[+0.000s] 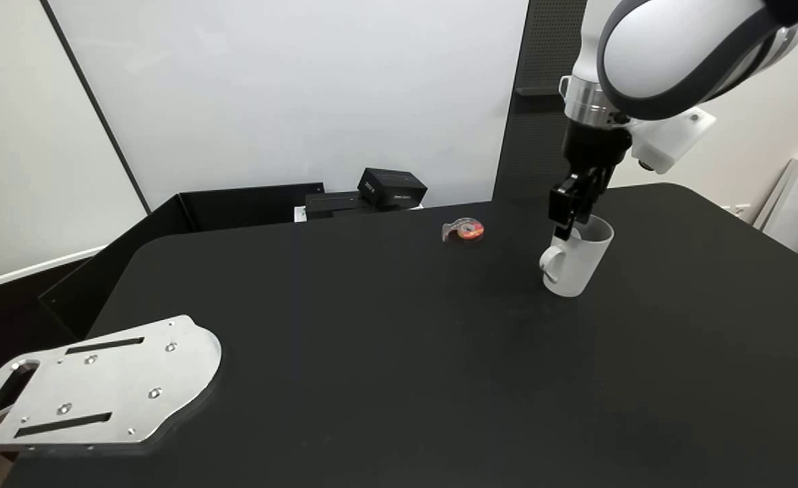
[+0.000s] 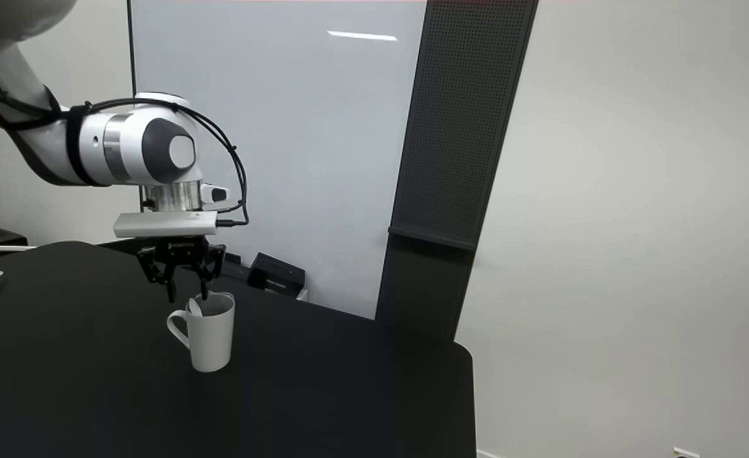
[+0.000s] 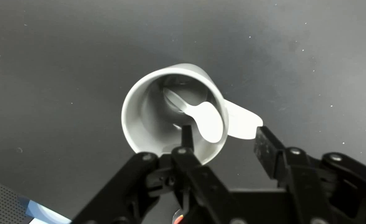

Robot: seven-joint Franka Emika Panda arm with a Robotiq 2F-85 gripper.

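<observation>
A white mug (image 1: 578, 261) stands upright on the dark table, its handle (image 3: 242, 121) sticking out to the side. Inside it leans a white spoon (image 3: 209, 123), bowl end up near the rim on the handle side. The spoon's top (image 2: 194, 307) also shows at the mug mouth in an exterior view. My gripper (image 3: 224, 128) is over the mug with its jaws apart, holding nothing. In the wrist view one finger overlaps the mug's mouth and the other lies by the end of the handle. The spoon's bowl and the rim appear between them; contact cannot be made out.
A tape dispenser (image 1: 467, 229) lies on the table (image 1: 372, 352) behind the mug. A silver metal plate (image 1: 108, 383) juts over the near-left side in that exterior view. Black boxes (image 1: 392, 188) sit beyond the back edge, before a white wall panel (image 1: 290, 95).
</observation>
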